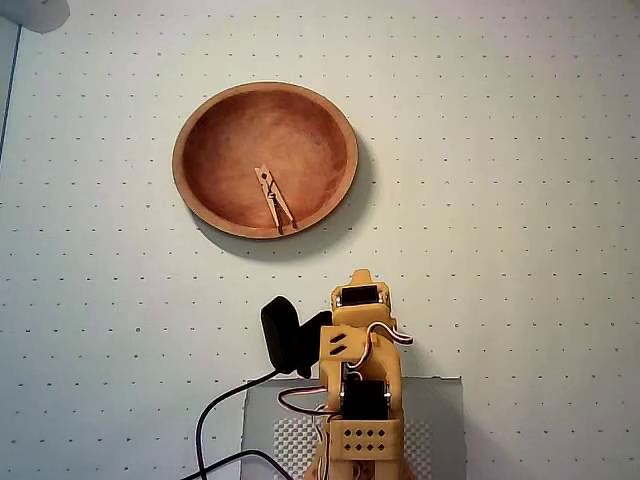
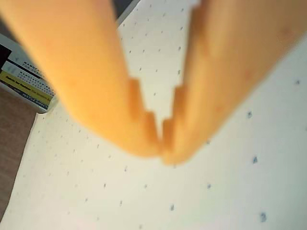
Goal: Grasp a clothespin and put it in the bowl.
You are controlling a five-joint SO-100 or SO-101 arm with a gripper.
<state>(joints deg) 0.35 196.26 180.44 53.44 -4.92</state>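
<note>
Your end effector (image 2: 160, 151) had its two orange fingers (image 2: 86, 81) drawn together until the tips met, with nothing gripped between them; only a small notched gap showed higher up, through which the dotted tabletop (image 2: 230, 191) was visible. In the wrist view the fingers were blurred and filled most of the frame, pointing down at bare dotted surface. At that view's left edge you could see the tabletop's border, a strip of brown beyond it, and a dark object with a yellow label (image 2: 21, 81) whose print was too blurred to read.

In the overhead view your arm (image 1: 360, 380) was folded back over its base at the middle of the tabletop's near edge, sitting on a grey plate (image 1: 445, 420), with a black cable (image 1: 215, 425) trailing off to the left. The fingertips themselves were not distinguishable from above.

The clothespin (image 1: 273, 197) lay inside the wooden bowl (image 1: 200, 190), resting on the lower part of the basin just below its centre, tilted with its prongs pointing toward the near rim. The bowl stood on the tabletop toward the far edge and left of centre, well apart from your arm.
</note>
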